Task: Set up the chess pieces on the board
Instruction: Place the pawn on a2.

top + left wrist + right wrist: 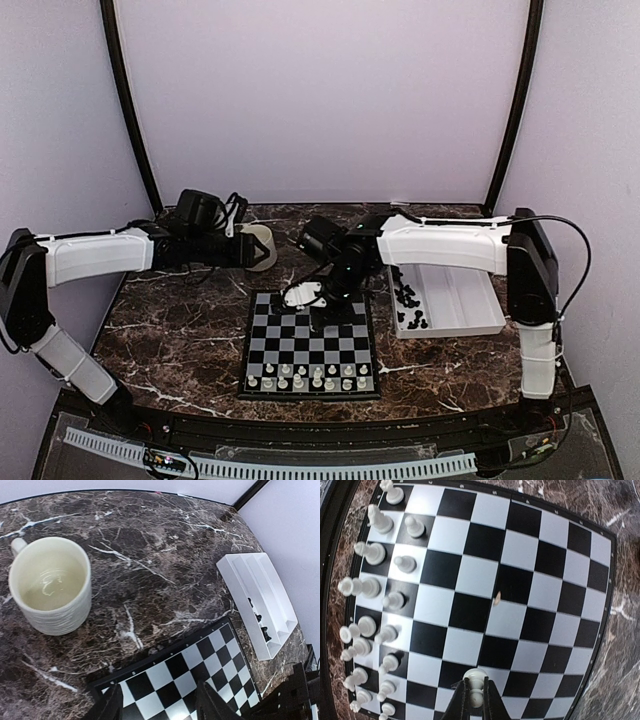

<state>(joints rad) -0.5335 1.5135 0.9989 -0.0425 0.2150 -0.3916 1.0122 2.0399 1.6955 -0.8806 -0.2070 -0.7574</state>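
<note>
A plain pale lilac back wall [320, 100] closes the far side, meeting matching lilac side walls at left [50, 120] and right [590, 130]. Two thin black curved struts, one at far left [128, 110] and one at far right [517, 105], rise along the corners and bow outward towards the top. Below stands a glossy dark brown marble-patterned tabletop [180, 330] with white veins. Its near edge carries a black ledge [300, 432] and a white slotted strip [300, 468]. The light is soft and even, without hard shadows.
</note>
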